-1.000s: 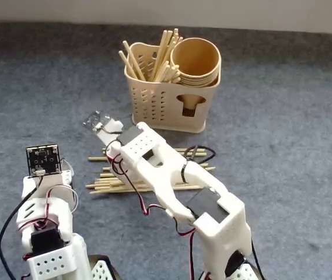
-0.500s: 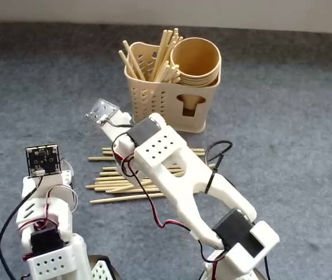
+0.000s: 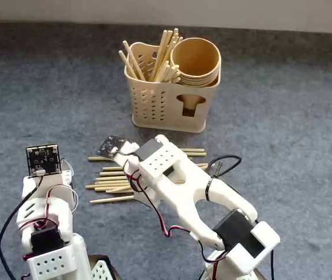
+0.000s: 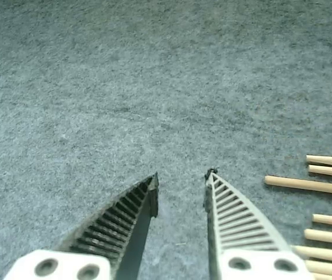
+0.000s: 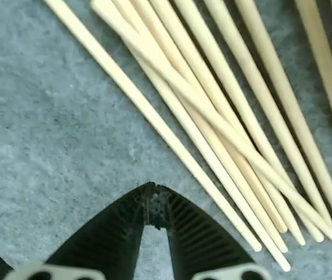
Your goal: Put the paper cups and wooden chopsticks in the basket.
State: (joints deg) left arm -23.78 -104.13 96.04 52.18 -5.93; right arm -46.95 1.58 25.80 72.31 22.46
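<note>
At the lower left of the high view, the left gripper (image 4: pixel 181 181) hangs over bare grey surface (image 3: pixel 282 146), its fingers parted by a narrow gap and holding nothing. At lower centre, the right gripper (image 5: pixel 154 205) has its fingers pressed together and empty. Its tips are just beside the loose wooden chopsticks (image 5: pixel 203 108), which lie scattered flat at mid-frame. Farther back, at top centre, the basket (image 3: pixel 154 102) holds stacked paper cups (image 3: pixel 196 58) and upright chopsticks (image 3: pixel 164 49).
</note>
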